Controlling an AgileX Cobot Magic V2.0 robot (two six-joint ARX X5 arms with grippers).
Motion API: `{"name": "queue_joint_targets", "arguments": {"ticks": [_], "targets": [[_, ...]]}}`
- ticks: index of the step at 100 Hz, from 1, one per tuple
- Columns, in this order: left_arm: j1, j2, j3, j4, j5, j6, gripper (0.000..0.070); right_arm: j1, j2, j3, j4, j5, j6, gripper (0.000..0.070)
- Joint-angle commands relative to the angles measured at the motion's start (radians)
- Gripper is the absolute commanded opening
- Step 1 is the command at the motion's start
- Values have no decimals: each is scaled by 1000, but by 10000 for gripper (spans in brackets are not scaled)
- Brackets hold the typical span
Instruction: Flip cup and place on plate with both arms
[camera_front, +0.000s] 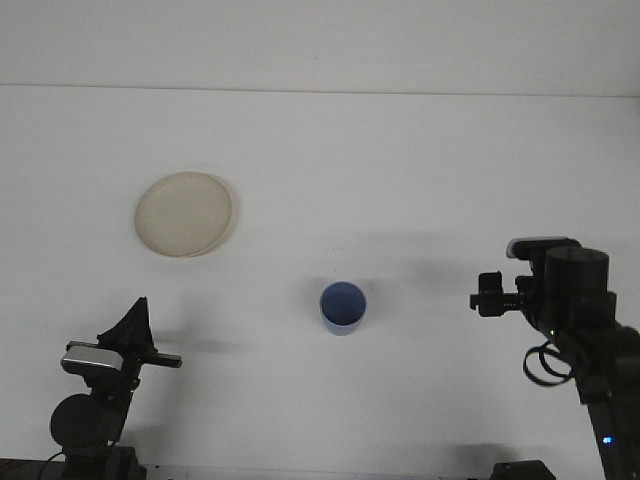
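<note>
- Small blue plastic cup (343, 306) stands upright on the white table (400, 150), mouth up, near the middle; nothing touches it.
- Its long axis runs vertical, so the flip looks done, judging by the open mouth showing.
- Round cream-coloured plate (185, 214) lies up and to the left of the cup, well apart, nothing on it.
- Right gripper (490, 296) sits at the right edge of the view, level with the cup and well apart from it; whether its jaws are apart or together cannot be told here.
- Left gripper (135, 325) rests low at the left, below the plate; its jaws appear closed together to a point, holding nothing.
- Cup lies to the right of the left gripper and left of the right one, roughly between them.
- The left arm is closer to the plate, so it likely suits the carry to the plate.
</note>
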Motion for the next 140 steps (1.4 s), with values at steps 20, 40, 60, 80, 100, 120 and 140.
{"name": "queue_joint_targets", "arguments": {"ticks": [20,40,60,80,100,120,140], "targets": [[-1,-2,-19,14,0,2,12,2,-287,-363,340,-1,9,512],[-1,-2,-19,14,0,2,12,7,-441,-509,561,-33,-2,512],[-1,-2,-19,14,0,2,12,7,-459,-509,580,-23,-49,512],[-1,-2,-19,14,0,2,12,7,-458,-509,582,-26,-48,511],[-1,-2,-19,14,0,2,12,7,-458,-509,582,-26,-48,511],[-1,-2,-19,15,0,-1,12,7,-458,-509,582,-26,-48,512],[-1,-2,2,5,0,-32,12,7,-458,-509,582,-26,-48,511]]}}
